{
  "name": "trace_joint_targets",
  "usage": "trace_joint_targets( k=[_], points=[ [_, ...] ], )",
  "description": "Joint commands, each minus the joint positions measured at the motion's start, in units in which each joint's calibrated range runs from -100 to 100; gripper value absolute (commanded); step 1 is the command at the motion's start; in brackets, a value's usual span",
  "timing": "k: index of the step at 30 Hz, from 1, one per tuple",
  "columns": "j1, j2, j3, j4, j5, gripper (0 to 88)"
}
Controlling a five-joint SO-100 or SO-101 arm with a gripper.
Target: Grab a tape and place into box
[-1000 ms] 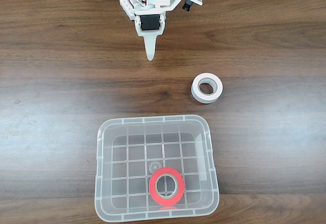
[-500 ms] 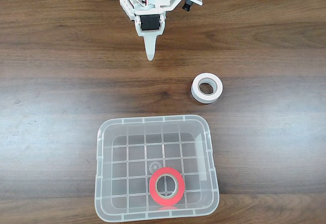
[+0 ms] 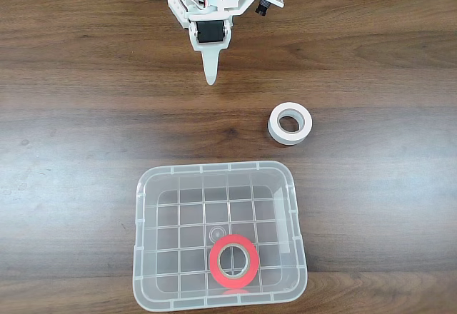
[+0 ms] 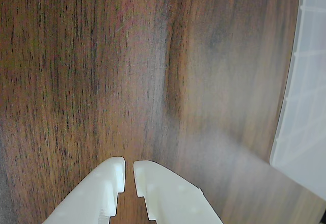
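**Ana:** Fingers [image 4: 114,175] were nearly pressed together in the wrist view, just a thin slit between the tips and nothing held.

**Ben:** And the gripper [image 3: 210,78] itself?

**Ana:** It hung over bare table [image 3: 71,114] at the top of the fixed view, pointing toward the box [image 3: 143,257] but well apart from it.

**Ben:** Where was the tape [image 3: 233,260]?

**Ana:** It lay flat inside the box, on the grid bottom near the lower wall. By my reading the placing was already done.

**Ben:** So what could have gone wrong from there?

**Ana:** A white roll [image 3: 290,123] sat on the table, between the arm and the box and off to the right in the fixed view. A sweep that way could have knocked or rolled it. Reaching into the box again might have pushed the tape around or nudged the light bin.

**Ben:** Did the wrist view help with clearance?

**Ana:** Poorly. A pale edge [image 4: 305,107] at its right was probably the box wall, though it was too blurred to be sure.
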Motion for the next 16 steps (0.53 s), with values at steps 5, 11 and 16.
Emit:
trace_joint_targets(
  k=[5, 11, 16],
  points=[
    [0.4, -0.9, -1.4, 0.2, 0.1, 1.2],
    [0.4, -0.9, -1.4, 0.2, 0.1, 1.2],
    [0.4, -0.9, -1.4, 0.2, 0.1, 1.2]
  ],
)
